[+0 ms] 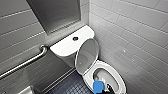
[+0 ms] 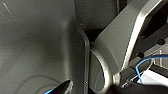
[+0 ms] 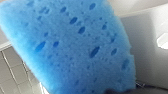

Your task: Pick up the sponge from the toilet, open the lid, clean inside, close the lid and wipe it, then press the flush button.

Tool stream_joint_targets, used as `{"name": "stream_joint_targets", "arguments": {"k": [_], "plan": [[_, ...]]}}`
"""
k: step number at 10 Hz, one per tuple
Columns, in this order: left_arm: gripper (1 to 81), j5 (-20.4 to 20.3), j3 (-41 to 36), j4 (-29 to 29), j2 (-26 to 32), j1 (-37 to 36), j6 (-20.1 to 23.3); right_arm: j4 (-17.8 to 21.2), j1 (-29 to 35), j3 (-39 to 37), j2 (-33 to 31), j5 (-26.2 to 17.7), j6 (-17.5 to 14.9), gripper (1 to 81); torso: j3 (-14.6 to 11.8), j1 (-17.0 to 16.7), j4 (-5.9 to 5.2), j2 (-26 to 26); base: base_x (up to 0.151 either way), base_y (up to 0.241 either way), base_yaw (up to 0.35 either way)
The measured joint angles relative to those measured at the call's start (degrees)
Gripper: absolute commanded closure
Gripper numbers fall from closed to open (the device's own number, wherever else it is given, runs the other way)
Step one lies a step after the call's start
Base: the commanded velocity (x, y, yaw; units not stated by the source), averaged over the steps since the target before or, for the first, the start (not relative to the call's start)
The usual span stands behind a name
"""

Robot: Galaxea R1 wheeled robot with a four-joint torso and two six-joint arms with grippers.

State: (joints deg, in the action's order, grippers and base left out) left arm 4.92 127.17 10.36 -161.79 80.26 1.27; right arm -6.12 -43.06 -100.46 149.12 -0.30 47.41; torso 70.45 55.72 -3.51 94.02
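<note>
The white toilet (image 1: 117,75) stands in the tiled corner with its lid (image 1: 87,56) raised against the tank (image 1: 67,46), leaving the oval bowl open. The round flush button (image 1: 75,38) sits on top of the tank. The blue sponge (image 1: 98,87) hangs over the near rim of the bowl, with my right gripper (image 1: 108,88) shut on it. Close up in the right wrist view the porous sponge (image 3: 72,47) has white ceramic behind it. My left gripper is open and holds nothing.
A metal grab bar (image 1: 25,63) runs along the left wall beside the tank. Grey tiled walls close in on the left and right. Dark patterned floor (image 1: 70,86) lies left of the bowl.
</note>
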Motion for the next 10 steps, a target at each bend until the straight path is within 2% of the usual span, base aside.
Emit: {"name": "stream_joint_targets", "arguments": {"k": [7, 10], "plan": [[1.0, 0.0, 0.0, 0.1, 0.0, 0.0, 0.0, -0.4, -6.9, 10.8, -18.8, 6.6, 0.0, 81.1, 0.0, 0.0, -0.02, 0.0, 0.000, 0.000, 0.000], [1.0, 0.0, 0.0, 0.1, 0.0, 0.0, 0.0, -0.5, -11.0, 12.9, -24.4, 9.8, 0.0, 81.1, 0.0, 0.0, -0.02, 0.0, 0.000, 0.000, 0.000]]}}
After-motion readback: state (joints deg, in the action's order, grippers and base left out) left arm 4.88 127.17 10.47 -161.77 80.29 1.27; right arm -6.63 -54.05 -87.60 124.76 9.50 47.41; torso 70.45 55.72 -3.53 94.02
